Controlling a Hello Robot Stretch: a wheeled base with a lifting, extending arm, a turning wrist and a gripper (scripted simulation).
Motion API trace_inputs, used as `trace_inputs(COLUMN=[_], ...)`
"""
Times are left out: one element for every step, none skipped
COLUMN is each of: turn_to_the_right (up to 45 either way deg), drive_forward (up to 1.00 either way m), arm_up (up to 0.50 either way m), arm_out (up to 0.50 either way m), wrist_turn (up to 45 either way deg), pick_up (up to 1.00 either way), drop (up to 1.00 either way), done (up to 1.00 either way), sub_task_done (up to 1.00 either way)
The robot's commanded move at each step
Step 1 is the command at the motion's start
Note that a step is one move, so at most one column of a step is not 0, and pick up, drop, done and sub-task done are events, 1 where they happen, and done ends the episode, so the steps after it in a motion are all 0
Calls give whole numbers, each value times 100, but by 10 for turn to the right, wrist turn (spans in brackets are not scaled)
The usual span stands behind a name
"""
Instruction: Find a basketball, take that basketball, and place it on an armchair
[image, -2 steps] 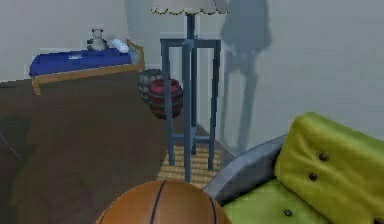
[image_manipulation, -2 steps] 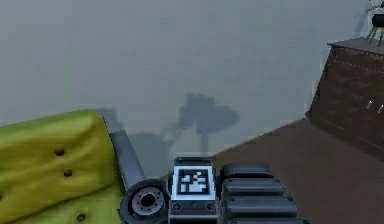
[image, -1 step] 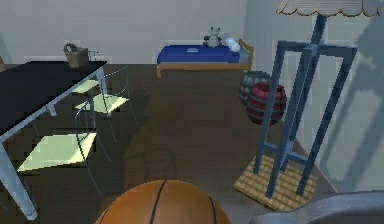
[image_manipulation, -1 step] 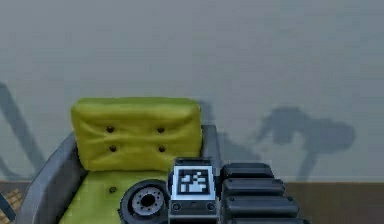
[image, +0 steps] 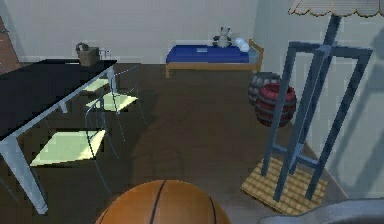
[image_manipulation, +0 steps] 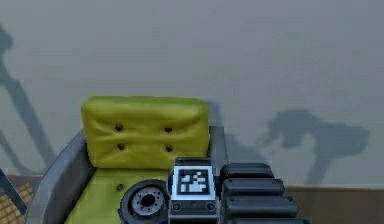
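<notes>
Basketball (image: 165, 203): orange, dark seams, fwd view's bottom edge, mid; cut off there, can't tell what carries it.
Armchair (image_manipulation: 140, 135): yellow-green cushions, grey arms.
Gripper (image_manipulation: 148, 203): dark body seen against armchair seat's front; fingers apart or together, can't tell; load, can't tell.
Arm (image_manipulation: 255, 195): dark bar at bottom edge, white marker square (image_manipulation: 193, 182) at its end.
Table (image: 40, 95): dark top; pot (image: 88, 52) at far corner.
Bed (image: 205, 55): blue cover, far end of room.

dark table (image: 40, 90), blue bed (image: 203, 55), blue stand (image: 281, 110)
</notes>
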Motion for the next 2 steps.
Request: trace_inputs(turn_to_the_right=[0, 0], drive_forward=[0, 0], arm_up=[0, 0], arm_out=[42, 0], wrist_turn=[0, 450], pick_up=[0, 0], drop=[0, 0], done=[0, 0], sub_task_done=[0, 0])
